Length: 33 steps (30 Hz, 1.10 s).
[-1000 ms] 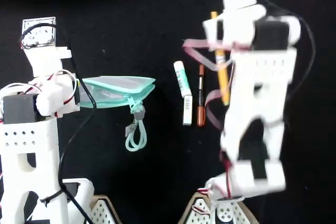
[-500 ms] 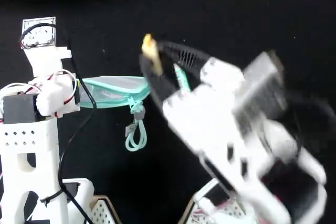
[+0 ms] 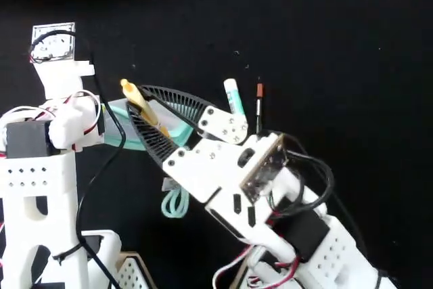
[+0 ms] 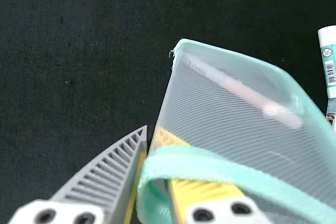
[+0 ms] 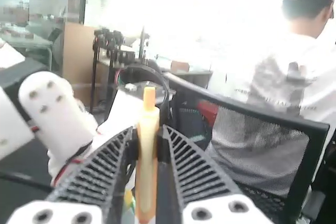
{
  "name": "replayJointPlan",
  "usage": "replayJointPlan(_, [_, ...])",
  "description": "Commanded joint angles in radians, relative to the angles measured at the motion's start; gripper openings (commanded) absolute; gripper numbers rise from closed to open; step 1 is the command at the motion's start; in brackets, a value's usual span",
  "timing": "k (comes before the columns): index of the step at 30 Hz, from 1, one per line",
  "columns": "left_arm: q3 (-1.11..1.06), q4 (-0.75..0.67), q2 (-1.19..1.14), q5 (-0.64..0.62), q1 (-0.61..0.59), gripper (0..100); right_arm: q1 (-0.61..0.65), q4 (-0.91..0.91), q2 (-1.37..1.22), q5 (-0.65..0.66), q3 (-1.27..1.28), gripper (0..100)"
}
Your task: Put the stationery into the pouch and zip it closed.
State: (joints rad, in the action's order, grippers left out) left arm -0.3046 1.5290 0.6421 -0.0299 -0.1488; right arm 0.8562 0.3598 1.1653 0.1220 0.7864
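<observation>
My left gripper [image 3: 105,123] stays shut on the rim of the mint, translucent pouch [image 3: 118,107] at the left and holds it off the table. In the left wrist view the pouch [image 4: 236,119] has its mint rim pinched in the gripper [image 4: 152,140]. My right gripper [image 3: 137,101] is shut on a yellow pencil [image 3: 145,109], directly over the pouch and covering much of it. The pencil [image 5: 147,145] stands up between the dark ribbed fingers [image 5: 100,177]. A white glue stick [image 3: 233,96] and a brown pen [image 3: 259,103] lie on the black table.
The pouch's mint loop strap [image 3: 176,202] hangs below the right arm. The white left arm body [image 3: 40,160] stands at the left edge and shows close ahead in the right wrist view [image 5: 52,114]. Black table [image 3: 352,65] stretches to the right.
My right arm has swung from the right side across to the left, carrying the yellow pencil over to the pouch. The left arm has held still, but the pouch's free end and strap have shifted toward the front.
</observation>
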Motion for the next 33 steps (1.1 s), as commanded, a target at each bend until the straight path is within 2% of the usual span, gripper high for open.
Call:
replayJointPlan(1, [-0.001,-0.014,-0.011,-0.006,-0.005,3,0.009,-0.032,0.008,0.005,-0.045,1.2])
replayJointPlan(4, [-0.001,-0.014,-0.011,-0.008,-0.005,3,0.014,-0.031,0.008,0.005,-0.094,1.2])
replayJointPlan(12, [-0.002,-0.014,-0.011,-0.008,-0.010,3,0.150,-0.058,0.005,0.005,-0.117,1.2])
replayJointPlan(16, [-0.002,-0.014,-0.011,-0.008,-0.010,3,0.149,-0.172,-0.028,0.015,-0.050,1.2])
replayJointPlan(22, [-0.022,-0.014,-0.011,-0.006,-0.012,3,0.146,-0.344,-0.147,0.153,0.004,1.2])
replayJointPlan(33, [-0.022,-0.014,-0.011,-0.009,-0.012,3,0.083,-0.381,-0.203,0.166,0.077,1.2])
